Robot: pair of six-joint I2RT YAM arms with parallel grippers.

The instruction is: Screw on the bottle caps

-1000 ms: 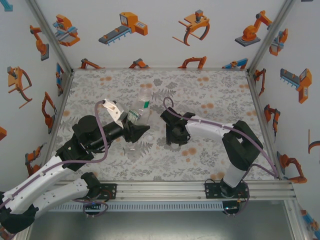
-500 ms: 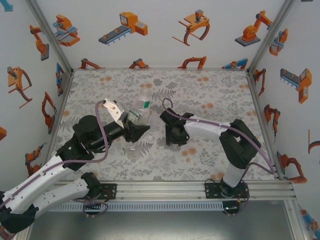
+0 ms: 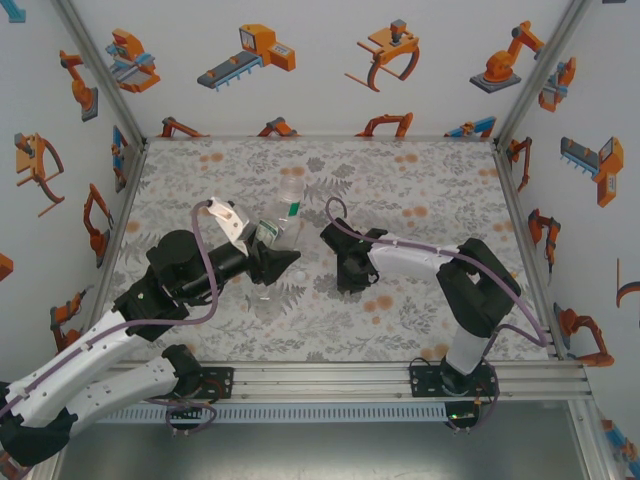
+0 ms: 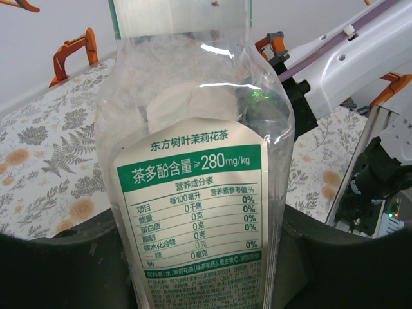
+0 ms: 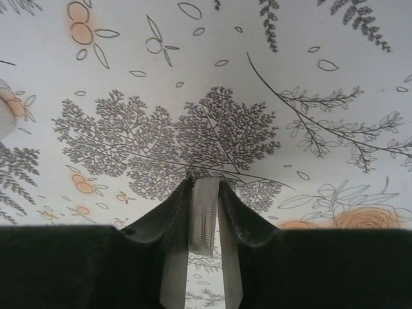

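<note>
Robot lab enclosure: aluminium-profile frame [image 3: 330,378], white walls [image 3: 320,95] with robot pictures, floral table cover [image 3: 420,185].

bottle [image 3: 280,215] left of right gripper [image 3: 346,280] | cap [image 5: 205,215] in right gripper, over table [image 5: 193,64]

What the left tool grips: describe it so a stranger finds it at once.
Start at the flowered table and find the left arm's tool near its middle. Clamped in it is a clear plastic bottle. Its white-and-green printed label sets it apart from the small ribbed cap pinched in the right tool.
</note>
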